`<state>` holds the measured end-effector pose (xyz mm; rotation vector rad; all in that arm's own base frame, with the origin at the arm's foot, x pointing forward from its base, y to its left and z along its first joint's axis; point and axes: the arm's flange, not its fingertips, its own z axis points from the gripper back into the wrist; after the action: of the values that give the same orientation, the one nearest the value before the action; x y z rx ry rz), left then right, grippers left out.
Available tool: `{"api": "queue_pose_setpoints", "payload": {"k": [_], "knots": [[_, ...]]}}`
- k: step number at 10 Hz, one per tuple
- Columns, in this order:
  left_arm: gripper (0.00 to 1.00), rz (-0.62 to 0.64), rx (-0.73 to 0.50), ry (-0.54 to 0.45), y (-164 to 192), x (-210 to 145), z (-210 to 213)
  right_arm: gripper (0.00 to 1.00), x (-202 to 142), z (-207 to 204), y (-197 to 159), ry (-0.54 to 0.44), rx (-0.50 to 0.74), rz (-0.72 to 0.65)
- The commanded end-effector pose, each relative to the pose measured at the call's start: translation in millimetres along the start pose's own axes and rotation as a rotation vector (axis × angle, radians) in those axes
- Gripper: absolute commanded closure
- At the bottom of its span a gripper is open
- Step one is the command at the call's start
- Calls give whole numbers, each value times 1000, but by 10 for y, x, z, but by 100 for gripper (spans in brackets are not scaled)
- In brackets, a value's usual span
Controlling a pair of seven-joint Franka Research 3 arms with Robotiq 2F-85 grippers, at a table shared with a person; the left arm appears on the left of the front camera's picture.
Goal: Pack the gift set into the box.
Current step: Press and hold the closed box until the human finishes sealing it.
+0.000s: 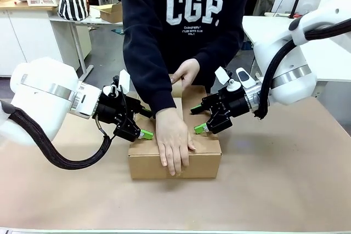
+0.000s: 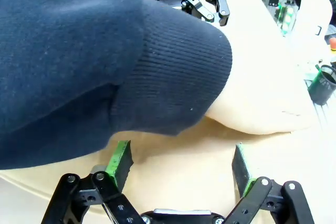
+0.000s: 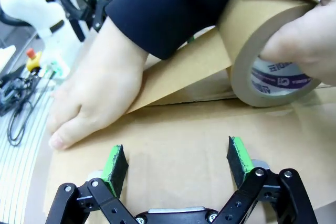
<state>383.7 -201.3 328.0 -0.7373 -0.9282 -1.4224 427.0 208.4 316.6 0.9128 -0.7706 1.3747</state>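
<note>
- The box point(image 1: 174, 157) sits closed at the table's point(image 1: 285, 179) centre, flaps down; you cannot see the gift set, which is presumably inside. Any push on a side wall could slide the carton and skew the tape line
- The person's hand point(image 1: 174, 138) presses flat on the lid, and the other hand point(image 1: 185, 72) holds a tape roll point(image 3: 273, 51) at the far edge, with a strip drawn along the seam. Advance either arm and you risk pinching fingers or a sleeve point(image 2: 105, 56)
- The left gripper point(image 1: 143, 133) stands wide open and empty, pads hovering just above the lid's left part, very near the person's wrist. Closing it here could catch cloth
- The right gripper point(image 1: 198, 128) is likewise spread wide, holding nothing, over the lid's right part beside the strip. A downward drift could stick its pads point(image 3: 239, 156) to the tape or lift the flap
</note>
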Motion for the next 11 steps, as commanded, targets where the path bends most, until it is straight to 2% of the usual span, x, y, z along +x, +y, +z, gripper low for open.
{"api": "queue_pose_setpoints", "payload": {"k": [1, 11], "knots": [[0, -4, 11, 4, -18, 8, -24, 0, -34, -3, 6, 7, -2, -5], [0, -4, 11, 4, -18, 8, -24, 0, -34, -3, 6, 7, -2, -5]]}}
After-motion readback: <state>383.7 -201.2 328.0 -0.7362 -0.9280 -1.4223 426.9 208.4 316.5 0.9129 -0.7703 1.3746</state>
